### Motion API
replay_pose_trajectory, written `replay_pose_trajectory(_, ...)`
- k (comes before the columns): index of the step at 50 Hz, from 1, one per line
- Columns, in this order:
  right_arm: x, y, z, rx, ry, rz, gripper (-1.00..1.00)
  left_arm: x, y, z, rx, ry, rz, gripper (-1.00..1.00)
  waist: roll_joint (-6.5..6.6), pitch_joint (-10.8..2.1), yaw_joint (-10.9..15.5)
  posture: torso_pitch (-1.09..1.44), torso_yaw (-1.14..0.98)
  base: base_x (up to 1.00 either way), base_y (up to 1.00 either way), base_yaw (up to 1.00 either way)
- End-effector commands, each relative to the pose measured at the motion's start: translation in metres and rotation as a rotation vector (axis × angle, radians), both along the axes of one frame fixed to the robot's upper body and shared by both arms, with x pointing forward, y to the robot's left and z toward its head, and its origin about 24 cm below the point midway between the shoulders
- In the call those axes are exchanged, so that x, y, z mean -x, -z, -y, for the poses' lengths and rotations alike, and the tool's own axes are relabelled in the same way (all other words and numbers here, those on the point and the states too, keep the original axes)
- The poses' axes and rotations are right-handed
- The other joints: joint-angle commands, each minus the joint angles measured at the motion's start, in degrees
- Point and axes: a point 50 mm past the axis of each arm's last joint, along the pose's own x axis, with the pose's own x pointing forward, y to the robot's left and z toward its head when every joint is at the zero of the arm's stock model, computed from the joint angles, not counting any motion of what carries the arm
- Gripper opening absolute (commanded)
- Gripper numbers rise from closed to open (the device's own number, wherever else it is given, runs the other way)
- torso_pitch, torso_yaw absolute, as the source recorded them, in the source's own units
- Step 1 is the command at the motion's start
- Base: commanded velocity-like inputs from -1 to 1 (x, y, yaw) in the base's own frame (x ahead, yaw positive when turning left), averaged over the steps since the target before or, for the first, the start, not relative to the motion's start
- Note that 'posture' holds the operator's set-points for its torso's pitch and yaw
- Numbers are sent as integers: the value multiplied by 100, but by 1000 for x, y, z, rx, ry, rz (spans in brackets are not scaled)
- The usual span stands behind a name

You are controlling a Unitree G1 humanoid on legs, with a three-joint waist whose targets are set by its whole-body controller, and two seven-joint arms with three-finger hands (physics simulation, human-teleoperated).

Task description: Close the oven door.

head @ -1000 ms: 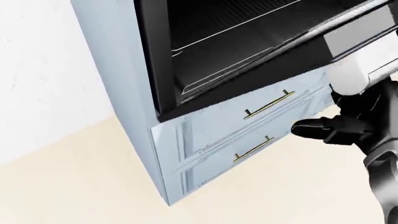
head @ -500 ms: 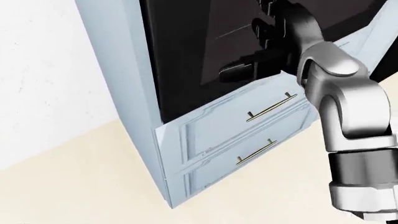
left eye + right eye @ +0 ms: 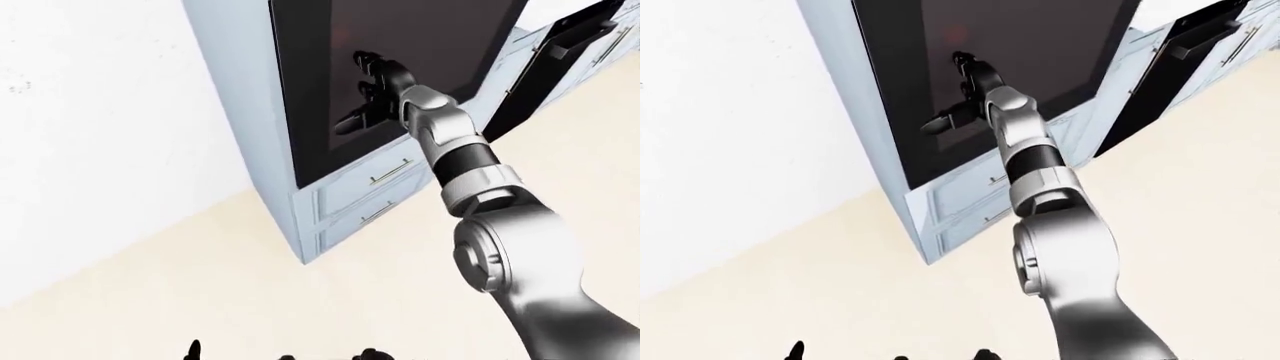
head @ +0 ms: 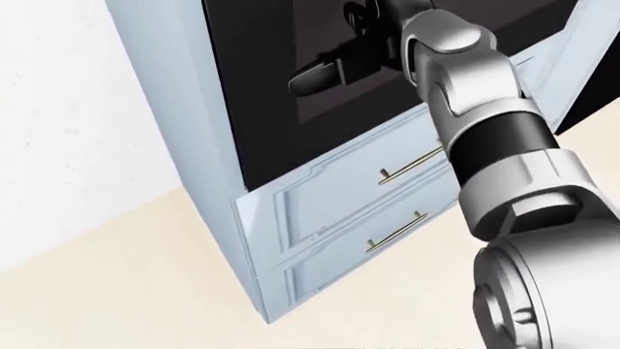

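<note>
- Left-eye view: oven door (image 3: 400,60) stands upright, flush in the pale blue cabinet (image 3: 235,90); right hand (image 3: 368,94) lies against the dark glass, fingers (image 3: 350,122) spread and gripping nothing; two drawers (image 3: 375,191) sit below the door; dark fingertips along the bottom edge are probably the left hand (image 3: 285,355), its state cannot be told.
- Head view: right hand pressed on the door's lower half; brass drawer handles (image 4: 412,166) beneath, partly behind the forearm.
- Right-eye view: cream floor (image 3: 820,270) under the cabinet; a second dark appliance (image 3: 1160,67) at upper right.
</note>
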Motion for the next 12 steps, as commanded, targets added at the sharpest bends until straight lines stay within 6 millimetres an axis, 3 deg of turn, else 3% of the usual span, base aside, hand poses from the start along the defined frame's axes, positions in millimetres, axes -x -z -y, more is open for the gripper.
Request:
replay_pose_trajectory(1,1,-32,-9,7,-34,120,100,-2,-3,-5,-22,-3,28,100,20,-152,15,20,0,0,0,0)
replay_pose_trajectory(12,3,-37,-27,42,-68,131,100,-1,-4,-6,-21,-6,27,100,15,-133,16,20,0,0,0,0)
